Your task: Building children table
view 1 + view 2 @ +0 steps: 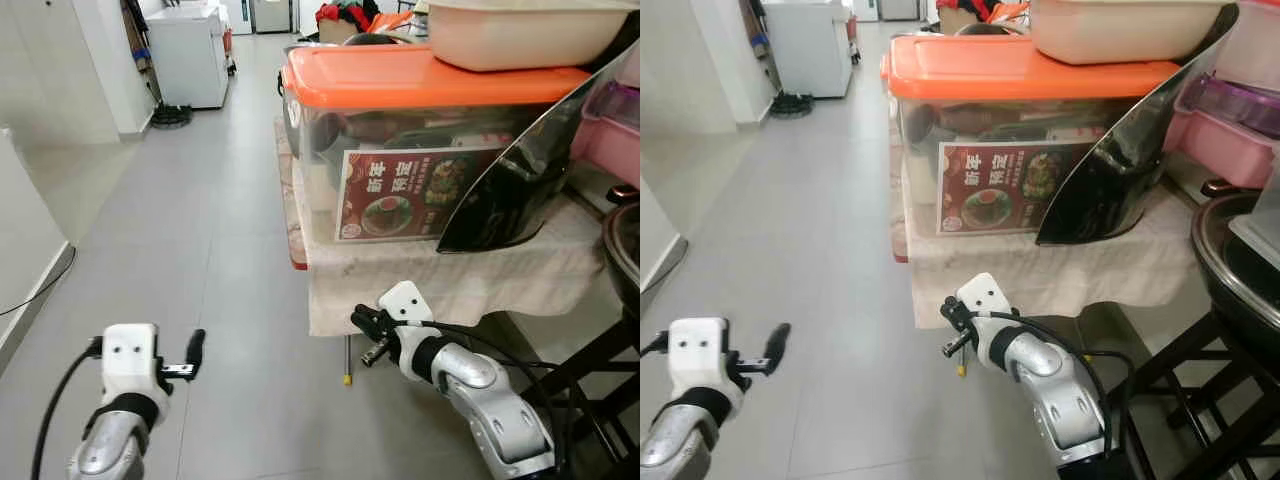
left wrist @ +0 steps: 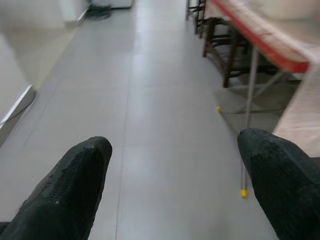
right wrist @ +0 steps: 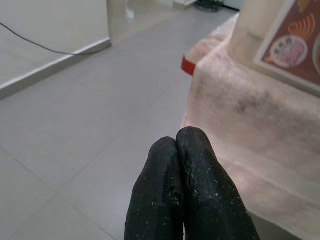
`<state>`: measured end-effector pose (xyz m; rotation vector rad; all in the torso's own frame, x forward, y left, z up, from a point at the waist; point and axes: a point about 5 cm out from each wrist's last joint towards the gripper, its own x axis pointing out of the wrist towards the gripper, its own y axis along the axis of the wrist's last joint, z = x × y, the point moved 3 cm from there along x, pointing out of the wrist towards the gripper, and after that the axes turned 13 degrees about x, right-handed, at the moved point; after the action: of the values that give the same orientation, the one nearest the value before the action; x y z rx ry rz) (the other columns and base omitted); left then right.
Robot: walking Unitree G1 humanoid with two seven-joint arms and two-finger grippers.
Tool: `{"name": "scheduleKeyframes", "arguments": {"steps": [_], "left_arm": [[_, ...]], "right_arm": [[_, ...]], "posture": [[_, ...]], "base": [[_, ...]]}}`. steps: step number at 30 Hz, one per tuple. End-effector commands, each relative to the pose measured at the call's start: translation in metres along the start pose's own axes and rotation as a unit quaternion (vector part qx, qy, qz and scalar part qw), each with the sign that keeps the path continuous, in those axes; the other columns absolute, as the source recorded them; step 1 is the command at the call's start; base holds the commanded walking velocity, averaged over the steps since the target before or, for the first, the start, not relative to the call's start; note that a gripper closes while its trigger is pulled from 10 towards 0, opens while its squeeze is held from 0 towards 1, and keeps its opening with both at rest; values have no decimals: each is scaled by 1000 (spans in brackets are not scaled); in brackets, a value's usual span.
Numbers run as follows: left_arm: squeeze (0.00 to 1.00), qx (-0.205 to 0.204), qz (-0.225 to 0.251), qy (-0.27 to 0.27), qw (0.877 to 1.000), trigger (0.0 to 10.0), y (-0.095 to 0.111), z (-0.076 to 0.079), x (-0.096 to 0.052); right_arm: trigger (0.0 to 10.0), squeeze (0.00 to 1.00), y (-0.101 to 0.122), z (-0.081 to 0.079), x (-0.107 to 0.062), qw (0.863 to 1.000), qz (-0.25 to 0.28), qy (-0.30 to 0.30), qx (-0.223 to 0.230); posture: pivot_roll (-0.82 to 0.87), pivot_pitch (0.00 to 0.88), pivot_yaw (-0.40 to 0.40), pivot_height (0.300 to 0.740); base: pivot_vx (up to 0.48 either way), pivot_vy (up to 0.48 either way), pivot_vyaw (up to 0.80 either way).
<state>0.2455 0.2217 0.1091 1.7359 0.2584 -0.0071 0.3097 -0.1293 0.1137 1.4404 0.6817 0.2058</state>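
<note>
Grey floor tiles (image 1: 200,250) lie ahead of your grippers, and no children's table parts can be picked out. Your left gripper (image 2: 175,185) is spread and empty, likely kept ready. Your right gripper (image 3: 186,190), fingers pressed together, hovers just beside the cloth-draped table (image 1: 450,285) under the orange-lidded bin (image 1: 420,130).

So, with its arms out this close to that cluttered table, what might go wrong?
Two things, I'd guess. The right pincer, shut and empty, hangs just in front of the draped cloth; snagging it could tug the orange-lidded bin and the basin stacked on top. Also, the thin table leg stands just past that arm, so a forward step might knock it. The left pincer is open over bare floor.
</note>
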Motion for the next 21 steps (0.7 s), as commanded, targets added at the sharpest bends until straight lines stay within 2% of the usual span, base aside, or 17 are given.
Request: {"name": "scheduleKeyframes", "arguments": {"steps": [1, 2, 4, 7, 8, 16, 19, 21], "left_arm": [[0, -2, -15, 5, 1000, 10000, -7, -5, 0], [0, -2, -15, 5, 1000, 10000, -7, -5, 0], [0, -9, -28, 10, 1000, 10000, -15, -11, -3], [0, -13, -37, 13, 999, 10000, -21, -13, -5], [0, -19, -46, 11, 999, 10000, -26, -13, -7], [0, -30, -66, 7, 997, 10000, -39, -15, -9], [0, -39, -86, 5, 995, 10000, -53, -18, -6], [0, -41, -89, 4, 995, 10000, -55, -18, -6]], "right_arm": [[10000, 0, -3, 4, 0, 1000, -9, -4, 4], [10000, 0, -3, 4, 0, 1000, -9, -4, 4], [10000, 0, -13, 17, -2, 999, -33, -19, 7], [10000, 0, -20, 26, -4, 998, -49, -29, 11], [10000, 0, -28, 33, -7, 997, -71, -38, 10], [10000, 0, -50, 46, -12, 991, -125, -56, 9], [10000, 0, -66, 54, -11, 985, -159, -69, 24], [10000, 0, -68, 55, -11, 984, -164, -69, 28]], "posture": [[25, 47, 3, 685], [25, 47, 3, 685], [31, 67, -3, 670], [34, 75, -7, 660], [36, 86, -10, 650], [36, 108, -16, 630], [37, 140, -25, 615], [36, 147, -25, 610]], "base": [[0, 0, 0], [0, 0, 0], [0, 0, 0], [0, 0, 0], [0, 0, 0], [0, 0, 0], [0, 0, 0], [0, 0, 0]]}}
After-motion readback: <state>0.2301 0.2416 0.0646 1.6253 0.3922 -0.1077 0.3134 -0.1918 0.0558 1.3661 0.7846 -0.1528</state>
